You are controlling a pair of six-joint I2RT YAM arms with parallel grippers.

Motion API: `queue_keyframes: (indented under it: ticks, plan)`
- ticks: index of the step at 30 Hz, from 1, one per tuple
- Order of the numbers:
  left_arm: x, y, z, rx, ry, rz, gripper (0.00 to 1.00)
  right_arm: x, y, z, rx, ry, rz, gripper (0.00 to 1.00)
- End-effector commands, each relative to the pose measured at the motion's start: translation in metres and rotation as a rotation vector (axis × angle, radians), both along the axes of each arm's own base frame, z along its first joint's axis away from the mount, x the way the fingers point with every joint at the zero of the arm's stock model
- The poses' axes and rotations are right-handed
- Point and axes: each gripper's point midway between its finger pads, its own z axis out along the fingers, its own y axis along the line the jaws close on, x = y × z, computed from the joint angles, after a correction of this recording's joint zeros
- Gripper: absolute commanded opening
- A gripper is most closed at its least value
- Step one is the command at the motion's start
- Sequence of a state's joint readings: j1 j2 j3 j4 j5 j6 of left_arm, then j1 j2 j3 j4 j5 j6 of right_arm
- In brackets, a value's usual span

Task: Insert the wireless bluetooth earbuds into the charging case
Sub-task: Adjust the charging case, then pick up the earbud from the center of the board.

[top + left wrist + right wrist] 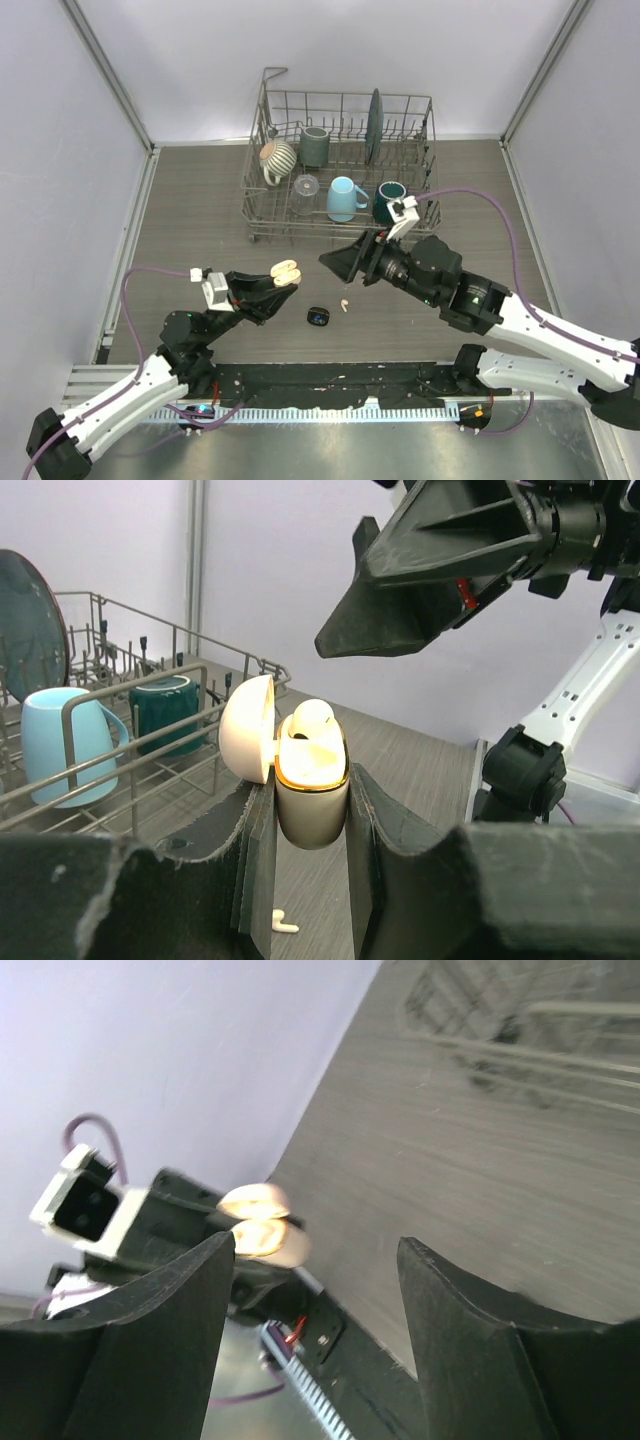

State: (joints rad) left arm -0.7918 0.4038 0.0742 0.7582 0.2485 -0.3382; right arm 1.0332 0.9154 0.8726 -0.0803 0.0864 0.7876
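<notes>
The left gripper point(310, 825) is clamped on the cream charging case point(312, 780), held upright with its lid open, presumably so the sockets face up for loading. One cream earbud point(312, 718) already sits inside. The right gripper point(315, 1243) hovers just beyond the case, fingers apart and empty. A second cream earbud point(345, 303) lies on the table point(200, 200) far beneath its tips.

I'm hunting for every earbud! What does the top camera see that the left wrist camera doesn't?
Only the top camera shows the small black object on the table and the striped mug. Both cameras look into the open charging case, held by the left gripper, where a seated earbud seems to rest. Both show the loose cream earbud on the table, the blue mug and the open right gripper.
</notes>
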Motion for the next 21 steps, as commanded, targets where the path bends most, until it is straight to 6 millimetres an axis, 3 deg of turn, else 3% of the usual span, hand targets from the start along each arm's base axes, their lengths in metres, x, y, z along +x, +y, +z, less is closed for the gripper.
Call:
queue_keyframes:
  ticks: [1, 3, 5, 12, 15, 21]
  plan:
    - [0.000, 0.006, 0.008, -0.022, -0.021, 0.026, 0.00, 0.036, -0.047, -0.028, -0.118, 0.020, -0.312, 0.68]
    - [-0.002, 0.008, 0.010, -0.027, -0.024, 0.025, 0.00, 0.043, -0.067, -0.060, -0.223, 0.090, -0.417, 0.66]
    - [-0.003, 0.008, 0.010, -0.025, -0.026, 0.023, 0.00, 0.044, -0.073, -0.093, -0.331, 0.150, -0.441, 0.63]
    - [-0.005, 0.009, 0.015, -0.034, -0.037, 0.019, 0.00, 0.034, -0.060, -0.191, -0.579, 0.358, -0.361, 0.56]
    - [-0.005, 0.009, 0.015, -0.035, -0.036, 0.018, 0.00, 0.033, -0.053, -0.216, -0.649, 0.412, -0.348, 0.52]
    - [-0.007, 0.010, 0.017, -0.042, -0.038, 0.015, 0.00, 0.041, -0.040, -0.236, -0.699, 0.444, -0.354, 0.52]
